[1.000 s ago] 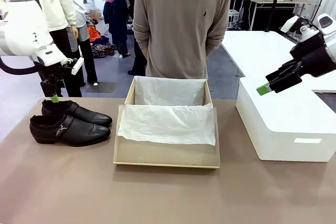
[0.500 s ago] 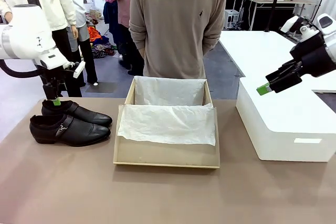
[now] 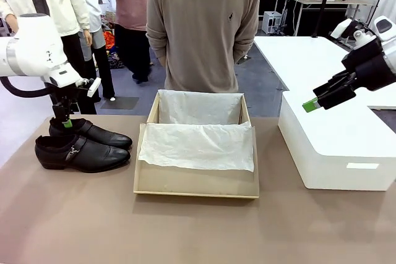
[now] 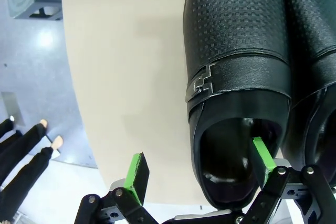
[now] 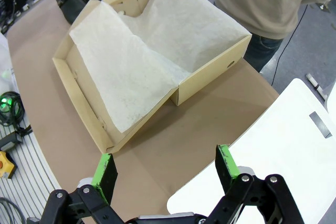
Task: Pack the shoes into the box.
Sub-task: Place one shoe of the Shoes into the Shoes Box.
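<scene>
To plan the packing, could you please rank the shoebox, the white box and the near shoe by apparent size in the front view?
1-2. Shoebox, flap open, and white box: about alike. The white box runs off the picture's right edge, so I won't rank them.
3. Near shoe: clearly smallest.

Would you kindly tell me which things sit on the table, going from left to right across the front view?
shoes → box → white box
</scene>
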`<act>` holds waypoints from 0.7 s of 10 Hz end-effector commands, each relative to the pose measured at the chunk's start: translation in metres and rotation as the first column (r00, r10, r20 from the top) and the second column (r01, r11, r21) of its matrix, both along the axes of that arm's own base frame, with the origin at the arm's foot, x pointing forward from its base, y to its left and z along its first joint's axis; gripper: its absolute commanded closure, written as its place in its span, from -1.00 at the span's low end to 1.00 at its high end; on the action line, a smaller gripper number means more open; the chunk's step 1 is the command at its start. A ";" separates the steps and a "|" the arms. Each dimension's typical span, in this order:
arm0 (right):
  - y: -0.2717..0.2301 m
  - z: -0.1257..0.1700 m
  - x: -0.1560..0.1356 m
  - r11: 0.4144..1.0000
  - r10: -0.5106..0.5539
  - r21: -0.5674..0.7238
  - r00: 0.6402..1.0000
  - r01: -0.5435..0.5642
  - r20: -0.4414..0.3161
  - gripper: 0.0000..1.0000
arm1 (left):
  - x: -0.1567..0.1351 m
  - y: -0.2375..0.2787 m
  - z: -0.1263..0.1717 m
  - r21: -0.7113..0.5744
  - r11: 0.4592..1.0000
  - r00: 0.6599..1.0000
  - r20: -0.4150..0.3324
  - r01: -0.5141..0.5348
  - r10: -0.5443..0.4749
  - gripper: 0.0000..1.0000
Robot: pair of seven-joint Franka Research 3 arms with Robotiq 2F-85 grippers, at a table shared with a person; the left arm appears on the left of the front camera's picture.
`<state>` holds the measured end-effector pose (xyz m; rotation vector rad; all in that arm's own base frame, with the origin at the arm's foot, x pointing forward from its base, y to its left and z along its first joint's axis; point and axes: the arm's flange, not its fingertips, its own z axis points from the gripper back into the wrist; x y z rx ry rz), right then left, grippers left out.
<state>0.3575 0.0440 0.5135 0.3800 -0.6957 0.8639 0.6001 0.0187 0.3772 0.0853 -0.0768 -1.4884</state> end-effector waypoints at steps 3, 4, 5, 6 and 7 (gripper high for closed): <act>-0.002 -0.001 0.003 1.000 0.024 0.013 1.000 -0.024 0.017 -1.00 | 0.007 0.001 -0.014 -0.007 1.000 1.000 -0.023 0.014 -0.014 -1.00; -0.002 -0.001 0.003 1.000 0.024 0.013 1.000 -0.024 0.017 -1.00 | 0.007 0.001 -0.017 -0.010 1.000 0.999 -0.037 0.025 -0.025 -1.00; -0.002 -0.001 0.003 1.000 0.024 0.013 1.000 -0.024 0.017 -1.00 | 0.007 0.001 -0.019 -0.007 1.000 0.998 -0.052 0.025 -0.026 -1.00; -0.002 -0.001 0.003 1.000 0.024 0.013 1.000 -0.024 0.017 -1.00 | 0.008 0.000 -0.021 -0.007 1.000 0.997 -0.073 0.027 -0.028 -1.00; -0.002 -0.001 0.003 1.000 0.024 0.013 1.000 -0.024 0.017 -1.00 | 0.008 0.000 -0.022 -0.011 1.000 0.996 -0.085 0.024 -0.025 -0.66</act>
